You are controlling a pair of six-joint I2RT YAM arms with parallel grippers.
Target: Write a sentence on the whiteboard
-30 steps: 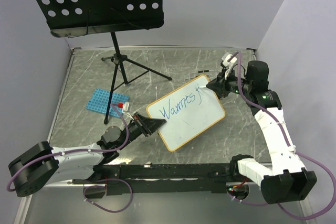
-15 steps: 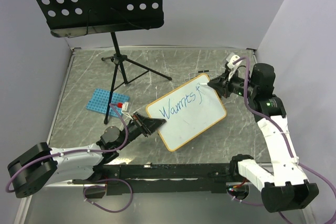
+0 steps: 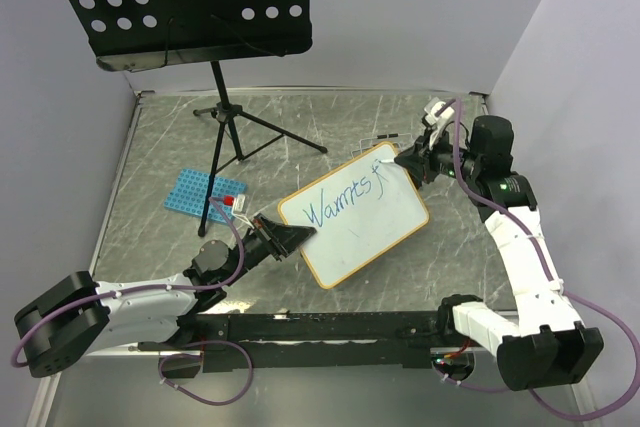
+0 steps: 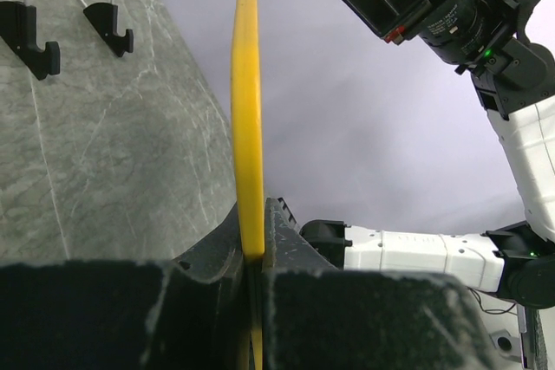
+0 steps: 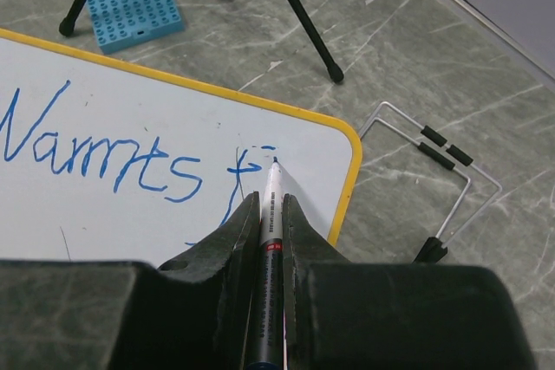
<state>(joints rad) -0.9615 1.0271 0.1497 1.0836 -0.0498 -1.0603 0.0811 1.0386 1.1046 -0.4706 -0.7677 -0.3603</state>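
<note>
Gripping a marker (image 5: 272, 181) lengthwise between its two black fingers, the right gripper (image 5: 270, 200) is closed on the barrel, with the white nose and dark tip sticking out past the fingertips. The tip sits at the top of a blue "f" stroke, near the upper right corner of the whiteboard (image 5: 104, 231). I cannot tell from any view whether it is touching the surface or just off it. The sentence (image 5: 95, 149) so far reads roughly "Warmts f", slanting in blue marker across the upper part of the board, and the lower part is blank. Across the board, the left gripper (image 3: 296, 237) is clamped on the yellow-orange frame at the lower left edge. The left wrist view shows that frame edge-on, pinched between the two finger pads. The board is held at an angle above the grey marbled table (image 3: 320, 117), between the two arms. Just past its upper right corner is a bent wire stand (image 5: 451, 166) with black sleeves, lying on the table apart from the board. A blue perforated rack (image 3: 200, 192) sits to the board's left. Near it is one foot of the black music stand (image 3: 180, 2), whose perforated tray is at the top left of the overhead view.
</note>
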